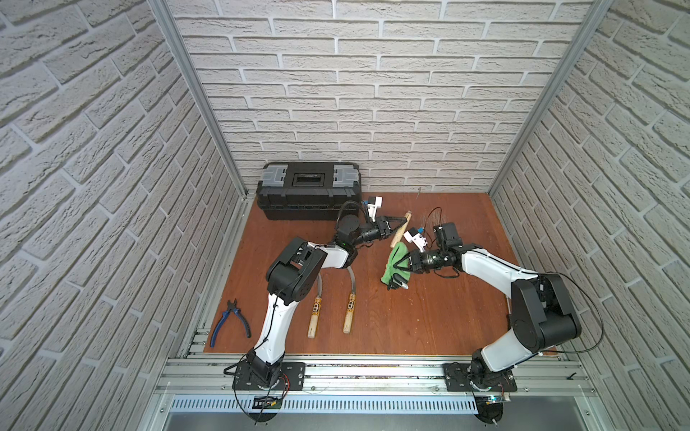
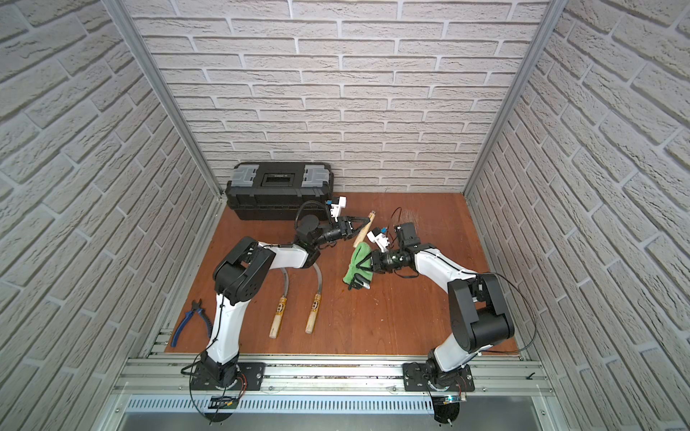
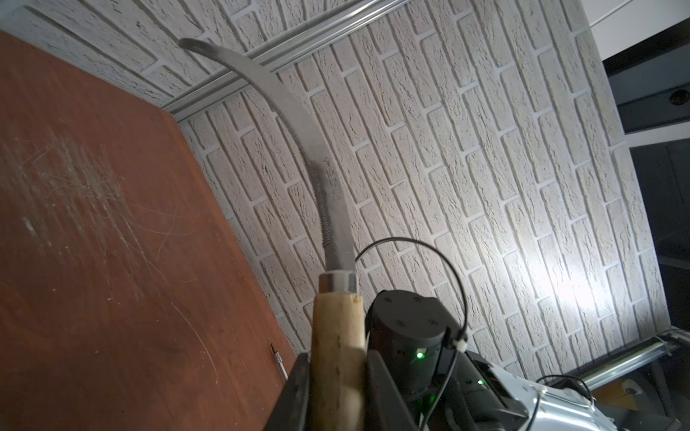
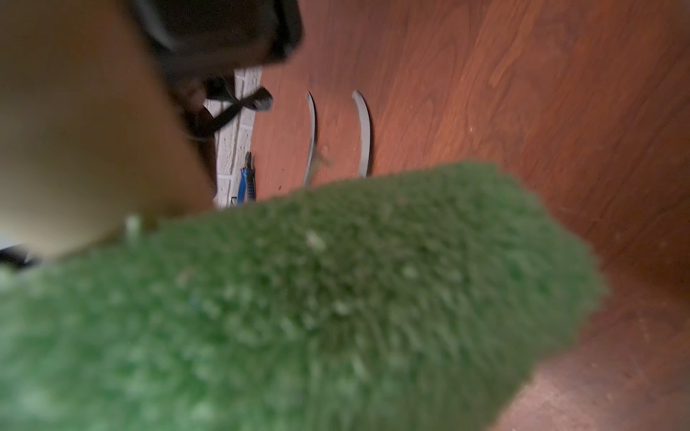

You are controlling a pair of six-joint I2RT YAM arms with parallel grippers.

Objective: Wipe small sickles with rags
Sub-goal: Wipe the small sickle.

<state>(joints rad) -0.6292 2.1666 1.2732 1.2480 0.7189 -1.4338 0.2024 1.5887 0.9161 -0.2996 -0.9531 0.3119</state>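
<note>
Left gripper (image 1: 401, 223): clamped on the wooden handle of the held sickle (image 3: 336, 328), blade lifted clear of the table (image 1: 429, 321).
Right gripper (image 1: 400, 267): clenched on the green rag (image 1: 392, 259), close by that handle's end.
Second sickle (image 1: 313, 315) and third sickle (image 1: 349, 312): lying side by side on the table.

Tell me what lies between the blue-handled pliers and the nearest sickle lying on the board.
In both top views, only the left arm's white lower link stands between the pliers and that sickle; the board around it is bare.
</note>
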